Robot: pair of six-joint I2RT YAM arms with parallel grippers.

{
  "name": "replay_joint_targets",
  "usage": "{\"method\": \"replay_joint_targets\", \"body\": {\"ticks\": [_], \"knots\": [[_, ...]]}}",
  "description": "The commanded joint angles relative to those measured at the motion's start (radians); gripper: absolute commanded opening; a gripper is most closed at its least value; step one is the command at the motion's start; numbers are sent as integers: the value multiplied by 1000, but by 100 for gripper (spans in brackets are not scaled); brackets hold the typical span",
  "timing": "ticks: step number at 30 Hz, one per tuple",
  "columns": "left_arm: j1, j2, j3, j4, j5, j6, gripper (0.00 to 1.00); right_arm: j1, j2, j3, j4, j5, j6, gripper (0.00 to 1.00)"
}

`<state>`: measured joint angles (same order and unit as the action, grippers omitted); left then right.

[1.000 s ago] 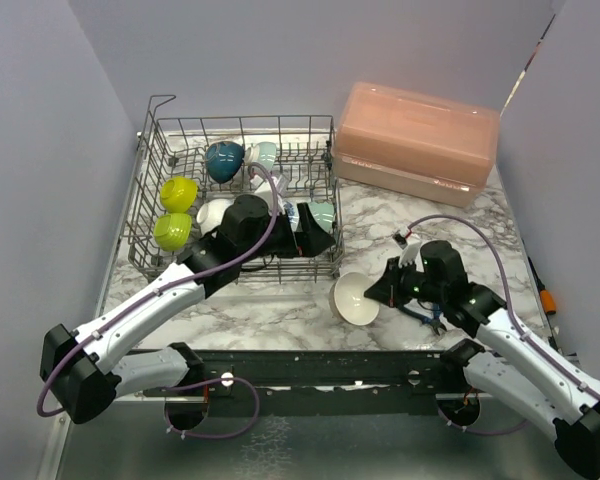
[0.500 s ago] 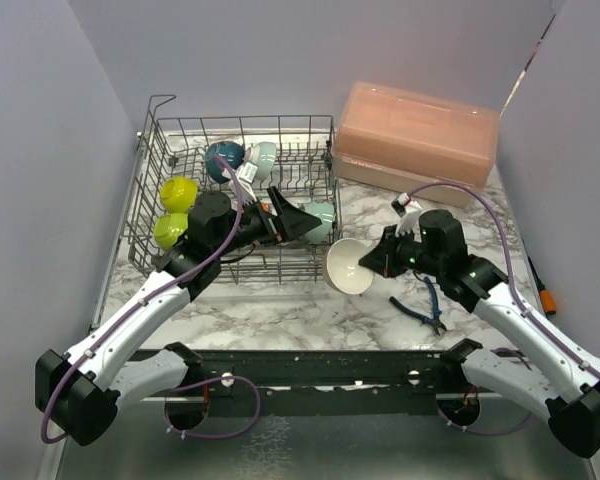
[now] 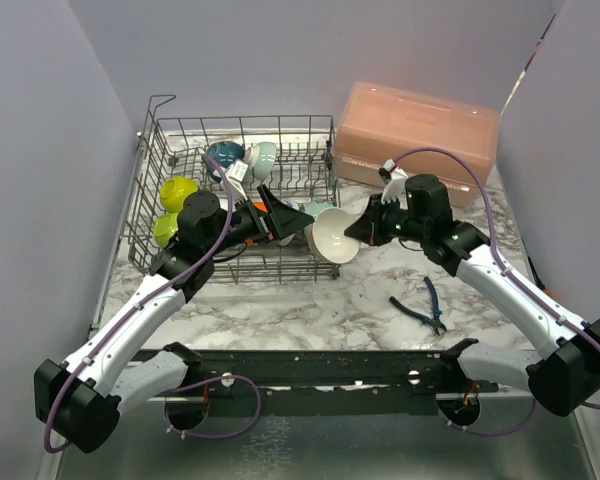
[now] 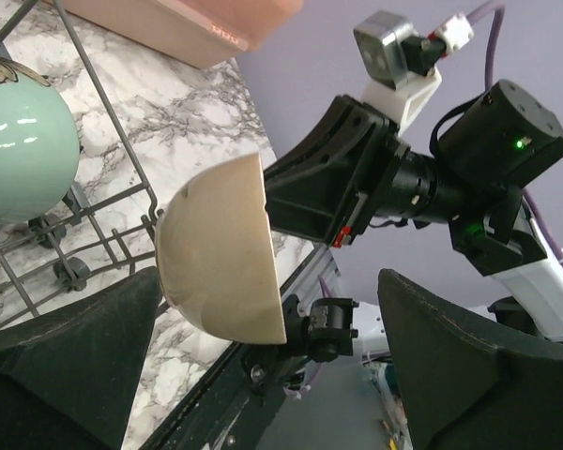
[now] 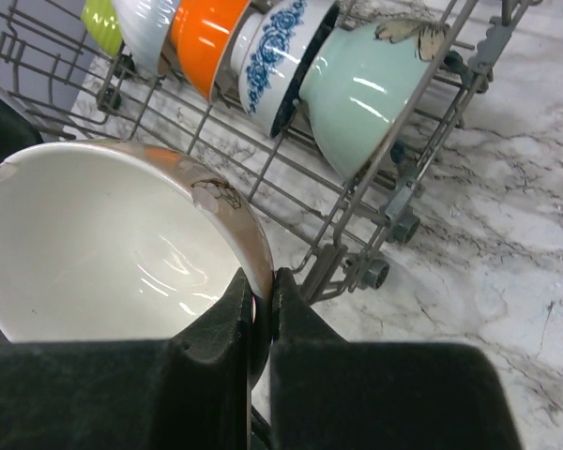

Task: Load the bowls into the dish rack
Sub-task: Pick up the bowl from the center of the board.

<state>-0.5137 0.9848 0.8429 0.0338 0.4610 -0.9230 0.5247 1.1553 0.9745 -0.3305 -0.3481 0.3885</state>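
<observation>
My right gripper (image 3: 365,228) is clamped on the beige bowl's (image 3: 332,236) rim, holding it above the counter (image 3: 310,310) beside the dish rack (image 3: 150,200), near the middle. My left gripper (image 3: 290,220) gapes wide there, probably to receive it.

Soft, even light fell from above; shadows were faint. Glare streaked the pale teal bowl (image 5: 375,94); wrist-view foregrounds were dark and blurred.
</observation>
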Motion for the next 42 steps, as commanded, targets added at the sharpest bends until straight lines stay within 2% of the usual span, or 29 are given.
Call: {"method": "replay_joint_targets", "body": {"ticks": [1,16,24,28,30,35,36,37,39,42], "knots": [[6,11,-12,-7,54,10,99,-8,35,80,119,-97,11,0],[5,88,-48,89,105,-24,98,-9,109,174,218,-164,57,0],[7,130,-77,243,156,-92,87,-9,137,179,231,-190,64,0],[6,141,-73,257,162,-85,72,-9,156,182,233,-197,63,0],[7,146,-71,264,166,-89,61,-9,162,186,230,-195,62,0],[7,156,-73,273,170,-88,15,-10,184,193,218,-176,53,0],[7,159,-71,272,168,-91,9,-9,189,199,210,-175,50,2],[8,161,-71,272,168,-93,5,-8,194,204,204,-176,46,6],[12,162,-70,274,168,-89,0,-8,197,203,202,-175,39,22],[29,167,-67,273,169,-86,0,-10,205,210,175,-156,24,43]]}}
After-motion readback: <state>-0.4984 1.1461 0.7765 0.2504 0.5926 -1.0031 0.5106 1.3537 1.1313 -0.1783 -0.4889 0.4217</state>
